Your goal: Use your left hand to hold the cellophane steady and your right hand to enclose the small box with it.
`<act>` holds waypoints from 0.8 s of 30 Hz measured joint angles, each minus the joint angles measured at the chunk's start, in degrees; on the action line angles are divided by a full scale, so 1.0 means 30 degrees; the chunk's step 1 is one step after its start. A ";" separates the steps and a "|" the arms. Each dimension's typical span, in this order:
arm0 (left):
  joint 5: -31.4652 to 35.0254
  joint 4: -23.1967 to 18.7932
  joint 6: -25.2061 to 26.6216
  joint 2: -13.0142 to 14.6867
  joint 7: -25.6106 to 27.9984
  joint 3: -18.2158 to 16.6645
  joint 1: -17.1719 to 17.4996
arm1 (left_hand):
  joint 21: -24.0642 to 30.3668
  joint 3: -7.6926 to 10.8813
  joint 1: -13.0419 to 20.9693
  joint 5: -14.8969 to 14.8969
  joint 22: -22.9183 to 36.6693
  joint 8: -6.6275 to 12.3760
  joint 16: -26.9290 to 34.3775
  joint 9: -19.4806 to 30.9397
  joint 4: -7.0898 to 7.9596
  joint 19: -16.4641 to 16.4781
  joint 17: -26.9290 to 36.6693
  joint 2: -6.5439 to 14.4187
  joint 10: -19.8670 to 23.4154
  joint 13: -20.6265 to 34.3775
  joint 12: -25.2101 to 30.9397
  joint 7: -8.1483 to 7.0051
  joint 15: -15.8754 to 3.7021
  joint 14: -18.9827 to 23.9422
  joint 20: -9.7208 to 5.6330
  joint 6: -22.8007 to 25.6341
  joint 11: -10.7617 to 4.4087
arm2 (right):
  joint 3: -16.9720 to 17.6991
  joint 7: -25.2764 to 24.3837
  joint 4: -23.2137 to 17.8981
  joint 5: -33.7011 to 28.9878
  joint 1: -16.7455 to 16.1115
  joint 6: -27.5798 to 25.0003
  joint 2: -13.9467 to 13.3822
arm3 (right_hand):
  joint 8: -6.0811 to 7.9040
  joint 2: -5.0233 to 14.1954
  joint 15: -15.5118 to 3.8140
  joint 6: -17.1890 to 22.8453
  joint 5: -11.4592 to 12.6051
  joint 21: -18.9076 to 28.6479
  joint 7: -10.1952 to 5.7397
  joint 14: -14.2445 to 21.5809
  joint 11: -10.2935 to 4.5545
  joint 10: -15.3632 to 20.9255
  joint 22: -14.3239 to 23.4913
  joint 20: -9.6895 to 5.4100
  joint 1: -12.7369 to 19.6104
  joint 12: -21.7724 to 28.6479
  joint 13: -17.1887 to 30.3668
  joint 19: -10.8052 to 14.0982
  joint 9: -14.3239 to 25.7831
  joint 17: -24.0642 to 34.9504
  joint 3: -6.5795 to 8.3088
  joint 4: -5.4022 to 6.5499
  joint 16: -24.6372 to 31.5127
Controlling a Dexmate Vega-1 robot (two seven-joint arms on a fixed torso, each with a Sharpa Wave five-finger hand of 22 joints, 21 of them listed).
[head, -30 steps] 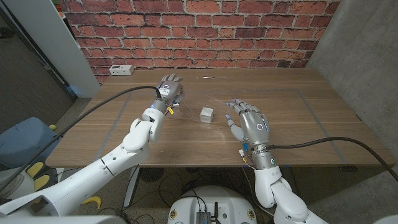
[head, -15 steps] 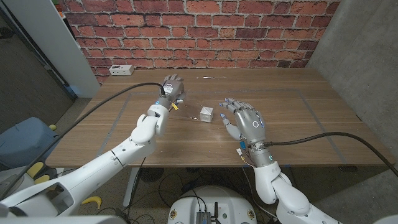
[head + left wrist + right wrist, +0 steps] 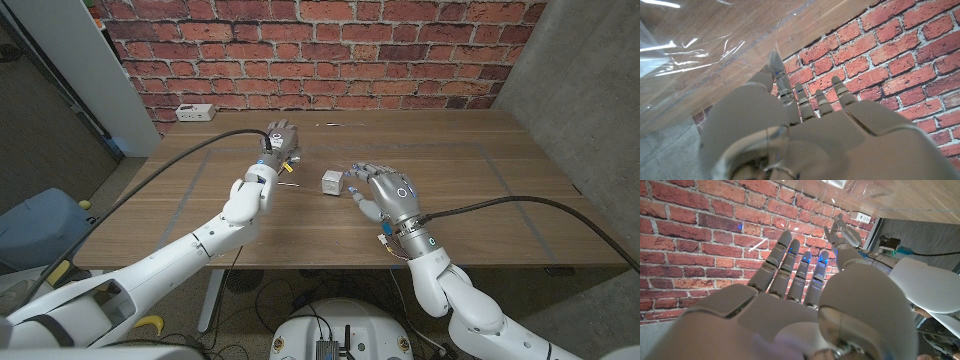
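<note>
Head view: small box (image 3: pixel 332 182) sits mid-surface (image 3: pixel 470 200) on clear cellophane (image 3: pixel 318 166), barely visible here. Right hand (image 3: pixel 385 196) just beside the box, fingers (image 3: pixel 354 176) spread and reaching toward it, holding nothing. Left hand (image 3: pixel 279 142) on the cellophane's far-left part, well apart from the box; can't tell if its fingers grip the sheet.

Left wrist view: wrinkled cellophane over wood, fingers extended and close together.

Right wrist view: fingers apart, empty.
</note>
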 measured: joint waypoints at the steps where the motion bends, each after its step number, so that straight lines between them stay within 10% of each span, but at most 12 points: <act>1: -0.0022 0.0035 0.0055 -0.0016 -0.0035 0.0048 -0.0049 | 0.0000 0.0000 0.0000 0.0000 0.0000 0.0000 0.0000 -0.0004 0.0000 -0.0033 -0.0001 0.0000 0.0000 -0.0023 0.0000 -0.0005 0.0000 0.0000 0.0033 -0.0005 0.0000 | 0.0011 0.0378 -0.0048 0.0107 0.0177 -0.0026 -0.0016 | -0.0136 -0.0051 0.0039 -0.0244 -0.0005 -0.0075 0.0037 -0.0310 0.0056 -0.0242 -0.0015 0.0077 -0.0111 -0.0148 0.0000 -0.0184 0.0000 -0.0072 -0.0025 0.0062 -0.0197; 24: -0.0084 0.1606 0.1397 -0.0997 0.0490 0.1242 -0.1360 | 0.0000 -0.0002 -0.0174 0.0118 0.0000 -0.0003 -0.0035 -0.0130 -0.0157 -0.0030 -0.0047 -0.0173 0.0209 -0.0093 0.0000 -0.0010 -0.0009 0.0145 0.0030 0.0006 -0.0007 | -0.0881 0.6679 0.0974 0.1922 0.3108 -0.0694 0.0722 | -0.0686 -0.0317 0.0253 -0.3851 -0.0019 -0.1208 0.0176 -0.4233 0.0460 -0.3570 -0.0130 0.0964 -0.1509 -0.0946 -0.0091 -0.2162 0.0089 -0.0638 -0.0491 0.0236 -0.1934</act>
